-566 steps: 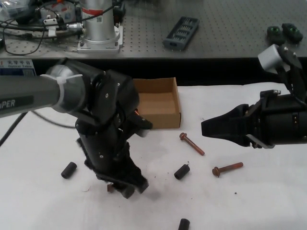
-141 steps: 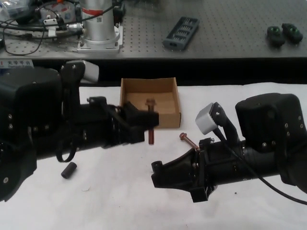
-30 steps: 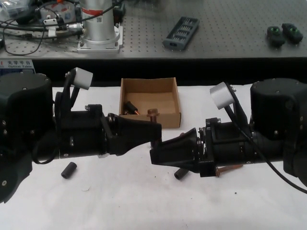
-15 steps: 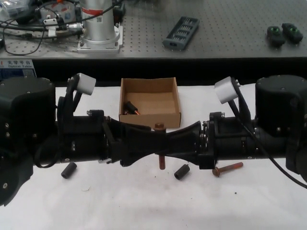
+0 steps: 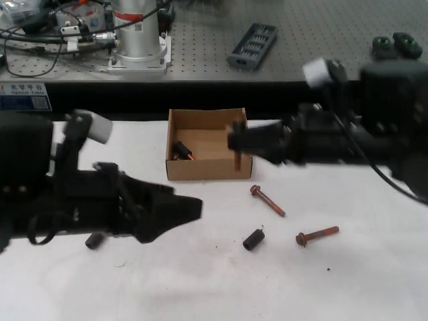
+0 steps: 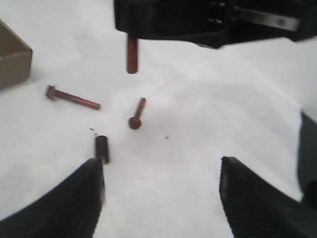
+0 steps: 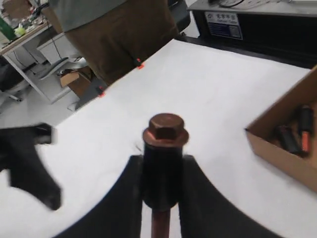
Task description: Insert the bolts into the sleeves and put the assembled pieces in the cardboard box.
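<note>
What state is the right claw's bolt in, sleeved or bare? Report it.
Sleeved: the bolt passes through the sleeve, head on top, shank out below, gripped in the right claw.

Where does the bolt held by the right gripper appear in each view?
High view: the bolt hangs from the right gripper, by the right wall of the cardboard box.
Left wrist view: its threaded end hangs below the right gripper.
Right wrist view: upright in a sleeve between the fingers.
Shared landmark: the cardboard box.
</note>
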`<action>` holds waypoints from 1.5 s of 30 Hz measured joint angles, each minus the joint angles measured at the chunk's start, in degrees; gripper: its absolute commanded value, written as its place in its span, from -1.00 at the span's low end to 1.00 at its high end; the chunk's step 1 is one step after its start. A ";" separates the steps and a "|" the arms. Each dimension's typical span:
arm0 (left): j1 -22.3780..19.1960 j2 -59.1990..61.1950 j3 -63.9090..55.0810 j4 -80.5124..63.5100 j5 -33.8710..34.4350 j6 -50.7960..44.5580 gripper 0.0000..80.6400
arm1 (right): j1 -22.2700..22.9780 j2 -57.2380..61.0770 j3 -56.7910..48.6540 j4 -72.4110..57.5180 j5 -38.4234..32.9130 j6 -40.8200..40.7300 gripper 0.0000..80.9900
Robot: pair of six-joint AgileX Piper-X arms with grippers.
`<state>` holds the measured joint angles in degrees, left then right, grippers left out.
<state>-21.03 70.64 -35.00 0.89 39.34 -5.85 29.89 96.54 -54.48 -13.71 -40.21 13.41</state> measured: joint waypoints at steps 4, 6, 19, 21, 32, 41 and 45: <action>0.11 -6.72 0.00 8.59 -9.08 3.19 0.20 | -0.01 10.17 -11.91 5.96 4.15 1.52 -0.89; 0.16 -9.11 0.00 12.58 -11.62 3.34 0.20 | -0.14 15.81 -19.06 9.23 5.29 3.39 -0.89; 0.24 -14.70 0.00 20.47 -13.18 2.31 0.20 | -0.14 35.41 -51.64 28.79 15.16 11.07 -0.89; 0.24 -14.67 0.00 20.87 -13.18 0.76 0.20 | -0.14 35.52 -51.82 28.96 15.24 11.16 -0.89; 0.24 -14.67 0.00 20.91 -12.78 -2.79 0.20 | -0.14 35.49 -52.10 29.00 14.62 12.63 0.15; 0.24 -14.67 0.00 21.00 -7.33 -5.16 0.20 | -0.29 34.98 -52.17 29.49 15.96 17.00 0.13; 0.24 -14.67 0.00 21.00 -7.01 -5.37 0.20 | -0.53 33.68 -52.17 34.09 14.77 16.73 0.06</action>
<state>-20.79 55.97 -35.00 21.88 32.33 -11.22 29.36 130.21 -106.65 20.37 -25.44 30.13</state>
